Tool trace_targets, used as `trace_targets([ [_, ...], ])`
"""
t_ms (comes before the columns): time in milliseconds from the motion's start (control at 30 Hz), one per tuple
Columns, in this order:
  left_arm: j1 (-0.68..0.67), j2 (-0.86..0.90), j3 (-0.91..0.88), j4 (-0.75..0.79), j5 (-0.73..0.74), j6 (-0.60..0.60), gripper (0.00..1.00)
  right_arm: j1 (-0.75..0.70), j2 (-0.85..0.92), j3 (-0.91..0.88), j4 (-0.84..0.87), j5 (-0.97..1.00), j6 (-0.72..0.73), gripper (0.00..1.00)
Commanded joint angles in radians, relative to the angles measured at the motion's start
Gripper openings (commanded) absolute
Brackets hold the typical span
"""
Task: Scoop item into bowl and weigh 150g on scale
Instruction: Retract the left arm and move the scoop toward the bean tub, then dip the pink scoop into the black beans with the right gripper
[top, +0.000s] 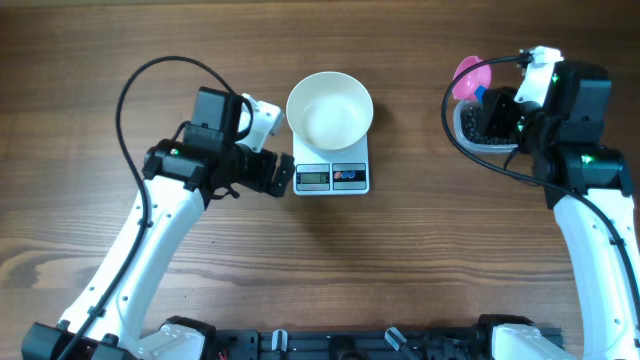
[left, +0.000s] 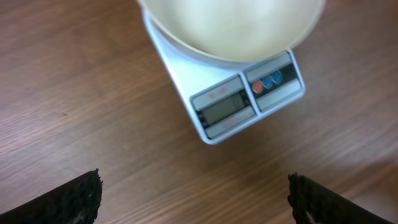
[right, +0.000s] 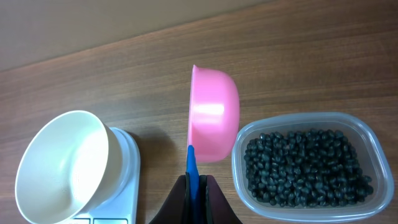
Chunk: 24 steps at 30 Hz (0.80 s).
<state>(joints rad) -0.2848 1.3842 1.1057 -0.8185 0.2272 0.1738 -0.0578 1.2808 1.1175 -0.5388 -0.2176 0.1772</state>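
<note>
The right pincer (right: 194, 186) is clenching the blue handle (right: 192, 163) of a pink scoop (right: 214, 115), which is hanging on edge just beside the eleven o'clock rim of the clear tub (right: 372, 149). All the beans (right: 305, 165) are lying in that tub. The scoop is probably carrying none, though its inside is facing away from the wrist camera. The white bowl (top: 330, 108) is sitting bare on the scale (top: 332, 178), with the tub lying out towards its three o'clock. The left pincer (top: 280, 178) is hanging released, its fingers spread wide, just off the scale's nine o'clock edge.

The risks are coming from contact and spill. A scoop digging in too steeply could be catching the tub's rim and shoving or tipping the light tub. Round beans could be rolling off an overfull scoop over the surface. A knock on the bowl's rim, or a nudge from the nearby left pincer, could be shifting the bowl and upsetting the reading.

Open wood is lying between tub and scale, giving a free lane. The display at the scale's six o'clock side is showing clear of the bowl.
</note>
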Motion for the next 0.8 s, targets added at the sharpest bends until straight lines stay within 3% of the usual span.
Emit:
trace_targets([
  [0, -0.045, -0.104, -0.008, -0.039, 0.010, 0.007, 1.00, -0.003, -0.015, 0.026, 0.003, -0.020, -0.018, 0.04],
  [100, -0.045, -0.316, -0.074, -0.029, -0.021, -0.067, 1.00, -0.002, -0.015, 0.026, 0.003, -0.019, -0.018, 0.04],
  [200, -0.045, -0.584, -0.360, 0.125, -0.031, -0.211, 1.00, -0.003, -0.015, 0.026, 0.004, -0.019, -0.018, 0.04],
  [333, -0.045, -0.801, -0.647, 0.322, -0.013, -0.257, 1.00, -0.002, -0.015, 0.026, 0.004, -0.027, -0.018, 0.04],
  [433, -0.045, -0.779, -0.679, 0.418, 0.055, -0.198, 1.00, -0.002, -0.015, 0.026, 0.002, -0.031, -0.017, 0.04],
  [567, -0.045, -0.607, -0.678, 0.462, 0.104, -0.068, 1.00, -0.002, -0.014, 0.026, 0.002, -0.031, -0.017, 0.04],
  [767, -0.045, -0.415, -0.597, 0.531, 0.131, -0.069, 1.00, -0.003, -0.013, 0.026, 0.002, -0.031, -0.018, 0.04],
])
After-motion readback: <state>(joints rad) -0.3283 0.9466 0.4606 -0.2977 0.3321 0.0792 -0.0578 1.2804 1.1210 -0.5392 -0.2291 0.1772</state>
